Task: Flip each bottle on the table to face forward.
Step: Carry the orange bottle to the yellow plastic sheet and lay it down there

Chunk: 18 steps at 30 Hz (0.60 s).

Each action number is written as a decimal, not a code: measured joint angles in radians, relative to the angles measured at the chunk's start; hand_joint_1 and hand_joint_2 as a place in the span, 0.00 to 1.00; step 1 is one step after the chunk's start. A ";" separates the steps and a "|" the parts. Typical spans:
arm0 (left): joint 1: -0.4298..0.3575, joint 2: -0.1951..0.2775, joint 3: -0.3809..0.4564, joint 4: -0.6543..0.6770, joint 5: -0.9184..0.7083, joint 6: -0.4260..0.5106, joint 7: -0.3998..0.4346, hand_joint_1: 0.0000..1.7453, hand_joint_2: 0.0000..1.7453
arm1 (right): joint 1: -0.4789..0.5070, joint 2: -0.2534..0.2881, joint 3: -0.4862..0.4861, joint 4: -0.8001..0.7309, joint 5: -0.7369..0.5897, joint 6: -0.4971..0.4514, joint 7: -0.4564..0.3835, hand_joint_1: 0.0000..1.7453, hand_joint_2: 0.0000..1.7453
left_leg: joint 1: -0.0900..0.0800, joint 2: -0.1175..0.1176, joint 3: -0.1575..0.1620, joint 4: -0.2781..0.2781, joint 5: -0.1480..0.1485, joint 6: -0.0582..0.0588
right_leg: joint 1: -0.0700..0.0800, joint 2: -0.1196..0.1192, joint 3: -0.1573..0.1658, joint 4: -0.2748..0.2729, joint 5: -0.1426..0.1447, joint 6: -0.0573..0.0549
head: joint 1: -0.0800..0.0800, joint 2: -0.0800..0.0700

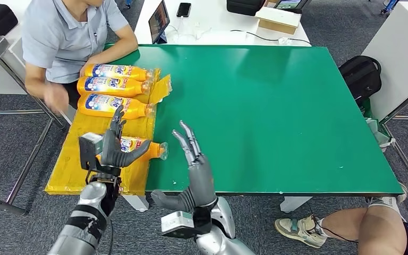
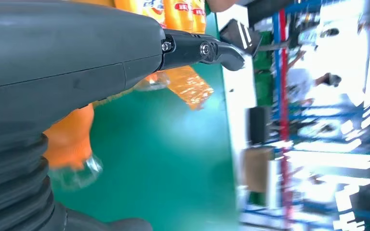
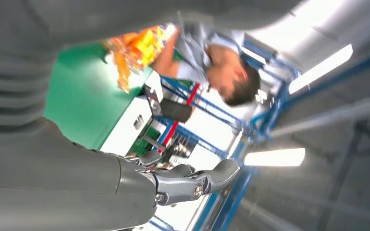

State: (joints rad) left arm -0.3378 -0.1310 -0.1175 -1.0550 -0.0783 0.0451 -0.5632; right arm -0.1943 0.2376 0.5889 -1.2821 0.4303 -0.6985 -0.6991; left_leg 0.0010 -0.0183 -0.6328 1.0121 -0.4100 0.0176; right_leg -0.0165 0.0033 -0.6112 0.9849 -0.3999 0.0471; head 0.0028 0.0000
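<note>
Your left robot hand (image 1: 114, 146) hovers spread above the nearest bottle (image 1: 144, 148), gripping nothing. Your right robot hand (image 1: 195, 167) is wide, empty. Three bottles (image 1: 114, 85) lie beyond on the surface (image 1: 276, 117).

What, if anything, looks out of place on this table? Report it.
One orange bottle lies apart from the row of three bottles, nearer the robot, partly behind the left hand. A flap of the yellow covering sticks out beside the row.

Nearest bottle (image 1: 141, 149) half hidden behind left hand (image 1: 112, 151); its label partly readable.
</note>
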 joint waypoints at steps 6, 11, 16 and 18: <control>0.119 -0.043 0.005 -0.158 0.030 0.069 -0.032 0.00 1.00 | 0.099 -0.003 -0.077 -0.164 -0.093 0.000 0.000 0.00 1.00 | 0.000 0.000 -0.001 0.000 -0.001 0.000 | 0.000 0.000 -0.001 0.000 0.000 0.000 | 0.000 0.000; 0.223 -0.047 0.001 -0.284 -0.022 0.124 -0.057 0.00 1.00 | 0.178 -0.029 -0.190 -0.271 -0.154 0.003 0.000 0.00 1.00 | 0.000 0.000 -0.001 0.000 -0.002 0.001 | 0.000 0.000 -0.001 -0.001 0.000 0.000 | 0.000 0.000; 0.317 -0.057 -0.002 -0.389 -0.114 0.211 -0.060 0.00 1.00 | 0.214 -0.022 -0.359 -0.280 -0.380 0.129 0.003 0.00 0.25 | 0.000 0.000 -0.001 0.000 -0.003 0.001 | 0.000 0.000 -0.001 -0.001 0.000 0.000 | 0.000 0.000; 0.357 -0.057 -0.010 -0.418 -0.167 0.241 -0.064 0.00 1.00 | 0.216 -0.008 -0.423 -0.262 -0.367 0.137 0.003 0.00 0.75 | 0.000 0.001 -0.001 0.000 -0.003 0.001 | 0.000 0.000 -0.001 -0.002 0.000 0.000 | 0.000 0.000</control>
State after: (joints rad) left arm 0.0190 -0.1885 -0.1273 -1.4734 -0.2454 0.2856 -0.6271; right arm 0.0221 0.2296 0.1657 -1.5443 0.0634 -0.5618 -0.6961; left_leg 0.0005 -0.0177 -0.6338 1.0120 -0.4125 0.0189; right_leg -0.0167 0.0035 -0.6123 0.9834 -0.4003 0.0473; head 0.0027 0.0000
